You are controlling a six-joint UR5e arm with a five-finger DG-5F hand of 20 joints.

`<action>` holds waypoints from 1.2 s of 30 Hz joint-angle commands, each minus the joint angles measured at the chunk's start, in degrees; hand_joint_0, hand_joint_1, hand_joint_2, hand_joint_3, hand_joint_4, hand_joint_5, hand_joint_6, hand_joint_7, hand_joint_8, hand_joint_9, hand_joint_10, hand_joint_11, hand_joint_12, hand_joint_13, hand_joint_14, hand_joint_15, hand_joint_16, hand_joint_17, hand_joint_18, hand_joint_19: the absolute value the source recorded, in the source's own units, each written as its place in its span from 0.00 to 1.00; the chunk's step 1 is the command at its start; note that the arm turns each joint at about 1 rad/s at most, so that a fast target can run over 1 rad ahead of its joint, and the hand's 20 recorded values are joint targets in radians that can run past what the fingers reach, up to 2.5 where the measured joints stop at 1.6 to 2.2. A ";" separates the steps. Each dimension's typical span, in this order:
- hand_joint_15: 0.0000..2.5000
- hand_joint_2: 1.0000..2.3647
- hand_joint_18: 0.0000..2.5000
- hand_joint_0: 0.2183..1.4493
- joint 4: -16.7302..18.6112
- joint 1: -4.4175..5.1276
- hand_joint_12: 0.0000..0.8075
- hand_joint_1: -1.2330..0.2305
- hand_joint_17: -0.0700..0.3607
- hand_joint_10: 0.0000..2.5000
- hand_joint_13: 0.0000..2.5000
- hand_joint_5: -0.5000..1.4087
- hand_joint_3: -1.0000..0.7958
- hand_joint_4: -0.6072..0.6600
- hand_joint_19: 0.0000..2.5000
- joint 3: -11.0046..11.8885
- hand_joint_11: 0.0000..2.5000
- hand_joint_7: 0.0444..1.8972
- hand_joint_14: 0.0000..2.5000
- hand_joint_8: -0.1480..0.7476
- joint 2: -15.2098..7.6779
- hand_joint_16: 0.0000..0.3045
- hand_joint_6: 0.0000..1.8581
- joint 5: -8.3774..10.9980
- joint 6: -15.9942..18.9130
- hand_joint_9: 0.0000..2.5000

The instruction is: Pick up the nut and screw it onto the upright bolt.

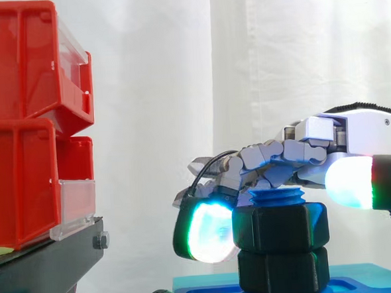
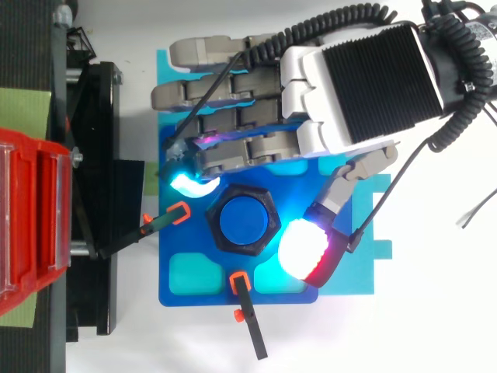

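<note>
A black hex nut (image 1: 280, 226) (image 2: 243, 220) sits threaded on the upright blue bolt (image 1: 276, 196), whose round top (image 2: 247, 219) shows through the nut. Below the nut is a second black hex block (image 1: 283, 272) on the blue base plate (image 2: 186, 287). My hand (image 2: 365, 78) reaches in from the right, over the bolt. A cyan-glowing finger pad (image 1: 207, 232) (image 2: 190, 184) lies against the nut's left side. The white-and-red glowing thumb pad (image 1: 350, 182) (image 2: 304, 249) sits at the nut's right side, slightly higher. The fingers stretch out above and behind the nut.
Red bins (image 1: 21, 124) (image 2: 31, 217) stand stacked on a black stand (image 1: 36, 262) to the left. Two black clamps with orange tips (image 2: 178, 214) (image 2: 239, 281) hold the blue plate at its left and front. A white curtain hangs behind.
</note>
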 commanded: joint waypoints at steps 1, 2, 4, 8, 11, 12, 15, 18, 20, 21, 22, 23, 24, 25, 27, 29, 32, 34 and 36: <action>0.00 0.00 0.00 0.14 -0.24 -0.08 0.43 0.78 0.42 0.00 0.13 0.17 0.28 0.64 0.00 1.46 0.00 0.37 0.00 0.45 0.03 0.16 0.27 -0.33 0.07 0.24; 0.00 0.00 0.00 0.14 -0.59 -0.08 0.43 0.78 0.42 0.00 0.12 0.17 0.28 0.64 0.00 2.87 0.00 0.36 0.00 0.45 0.03 0.16 0.27 -0.59 0.07 0.23; 0.00 0.00 0.00 0.14 -2.79 -0.34 0.43 0.78 0.42 0.00 0.12 0.16 0.28 0.63 0.00 4.54 0.00 0.34 0.00 0.45 0.03 0.16 0.27 -1.82 0.07 0.23; 0.00 0.00 0.00 0.14 -9.56 -0.78 0.44 0.78 0.42 0.00 0.11 0.16 0.28 0.63 0.00 7.53 0.00 0.34 0.00 0.45 0.74 0.16 0.27 -4.11 -0.54 0.22; 0.00 0.00 0.00 0.14 -14.31 -0.78 0.44 0.77 0.43 0.00 0.11 0.16 0.28 0.63 0.00 7.62 0.00 0.34 0.00 0.45 2.85 0.17 0.27 -4.11 -3.00 0.21; 0.00 0.00 0.00 0.14 -15.10 -0.78 0.44 0.77 0.43 0.00 0.11 0.16 0.28 0.63 0.00 7.62 0.00 0.34 0.00 0.45 3.20 0.17 0.27 -4.11 -3.88 0.21; 0.00 0.00 0.00 0.14 -17.47 -0.78 0.44 0.76 0.43 0.00 0.10 0.16 0.28 0.63 0.00 7.62 0.00 0.34 0.00 0.45 4.52 0.17 0.27 -4.02 -7.66 0.20; 0.00 0.00 0.00 0.14 -21.78 -0.87 0.44 0.75 0.42 0.00 0.10 0.16 0.28 0.63 0.00 7.35 0.00 0.35 0.00 0.45 6.80 0.16 0.27 -3.32 -12.50 0.20; 0.00 0.00 0.00 0.15 -27.67 -0.95 0.44 0.74 0.42 0.00 0.10 0.16 0.28 0.64 0.00 7.00 0.00 0.35 0.00 0.45 9.00 0.16 0.27 -0.85 -15.84 0.20; 0.00 0.00 0.00 0.15 -28.81 -0.87 0.44 0.73 0.42 0.00 0.09 0.16 0.28 0.63 0.00 6.91 0.00 0.35 0.00 0.45 9.26 0.16 0.27 -0.15 -16.19 0.20; 0.00 0.00 0.00 0.15 -30.13 -0.87 0.44 0.73 0.42 0.00 0.09 0.16 0.28 0.64 0.00 6.91 0.00 0.35 0.00 0.45 9.70 0.16 0.27 0.82 -16.54 0.20; 0.00 0.00 0.00 0.15 -32.94 -0.95 0.44 0.72 0.42 0.00 0.09 0.16 0.28 0.64 0.00 6.83 0.00 0.36 0.00 0.45 10.32 0.16 0.27 2.31 -16.98 0.20; 0.00 0.00 0.00 0.16 -34.70 -0.95 0.44 0.71 0.42 0.00 0.09 0.16 0.28 0.64 0.00 6.74 0.00 0.36 0.00 0.45 11.11 0.16 0.27 3.28 -17.15 0.20; 0.00 0.00 0.00 0.16 -35.84 -0.95 0.43 0.70 0.41 0.00 0.09 0.17 0.28 0.65 0.00 6.47 0.00 0.38 0.00 0.45 12.43 0.16 0.27 4.24 -17.15 0.20; 0.00 0.00 0.00 0.16 -35.93 -0.95 0.43 0.70 0.41 0.00 0.09 0.17 0.28 0.65 0.00 5.60 0.00 0.39 0.00 0.45 13.57 0.15 0.27 4.51 -17.24 0.20; 0.00 0.00 0.00 0.16 -35.84 -0.95 0.43 0.69 0.41 0.00 0.09 0.17 0.28 0.65 0.00 4.01 0.00 0.39 0.00 0.45 14.80 0.15 0.27 4.68 -17.33 0.20; 0.00 0.00 0.00 0.17 -33.29 -0.52 0.43 0.68 0.40 0.00 0.09 0.17 0.28 0.65 0.00 -1.96 0.00 0.39 0.00 0.45 19.19 0.15 0.27 5.30 -18.03 0.20; 0.00 0.00 0.00 0.17 -29.07 -0.08 0.42 0.67 0.40 0.00 0.09 0.17 0.28 0.65 0.00 -6.53 0.00 0.39 0.00 0.45 22.45 0.15 0.27 7.58 -18.03 0.20; 0.00 0.00 0.00 0.18 -26.00 0.19 0.42 0.66 0.40 0.00 0.09 0.17 0.28 0.65 0.00 -9.96 0.00 0.39 0.00 0.45 24.82 0.15 0.27 10.04 -17.68 0.21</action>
